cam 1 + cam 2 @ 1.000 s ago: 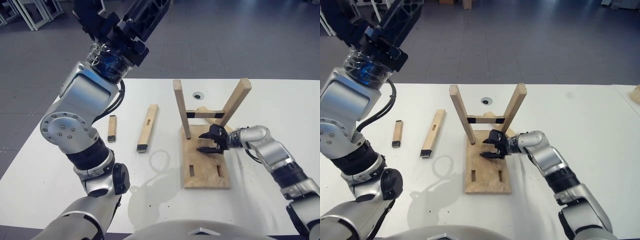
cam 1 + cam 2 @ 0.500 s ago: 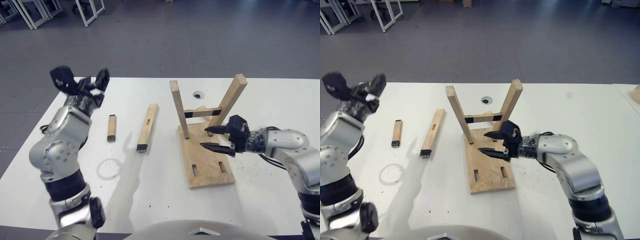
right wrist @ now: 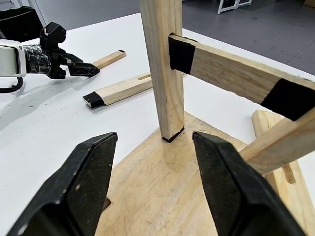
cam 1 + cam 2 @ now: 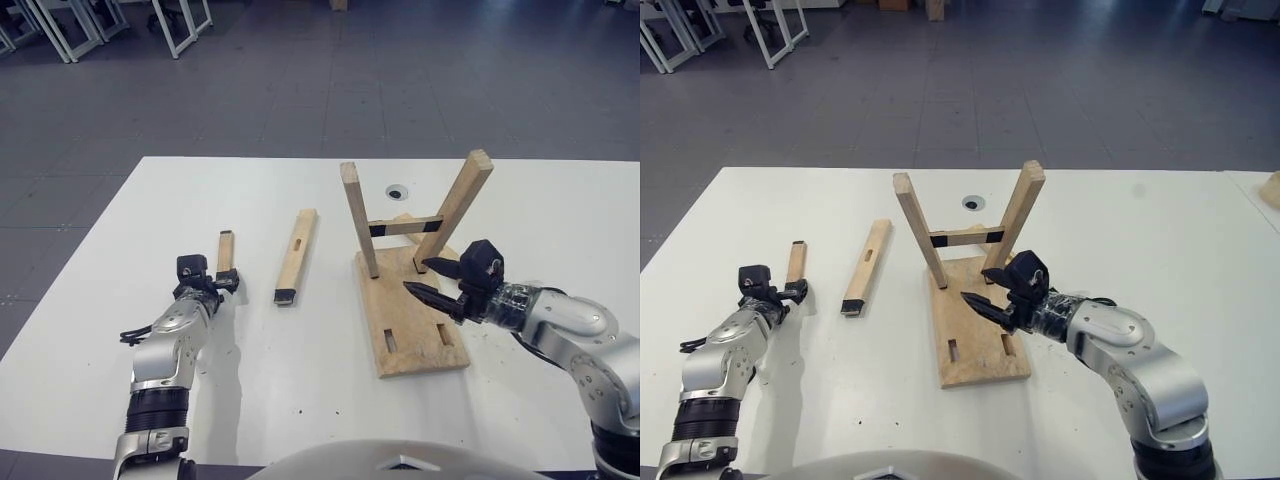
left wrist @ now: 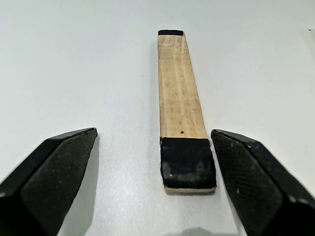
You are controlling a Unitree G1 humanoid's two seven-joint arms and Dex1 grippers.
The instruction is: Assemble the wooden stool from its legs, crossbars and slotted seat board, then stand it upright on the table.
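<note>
Grey floor (image 4: 300, 80) lies beyond a white surface (image 4: 300, 370) whose left edge runs close past the left arm. The seat board (image 4: 415, 325) lies flat right of centre, its long axis running away from the robot and slightly skewed, with two slots in its near half. From its far half rise the left standing leg (image 4: 360, 220) and the right standing leg (image 4: 455, 210), splaying apart toward their tops and tied by a black-ended joining crossbar (image 4: 405, 227).

The right tool (image 4: 432, 280) hovers over the board near the right standing leg's foot, fingers apart, holding nothing. A strip of bare surface separates the board from the loose leg (image 4: 296, 256), which lies lengthwise, black end toward the robot. Further left, roughly parallel, lies the short crossbar (image 4: 225, 257). Its near black end points at the left tool (image 4: 208, 277), whose spread fingers (image 5: 54, 167) flank that end without touching.
</note>
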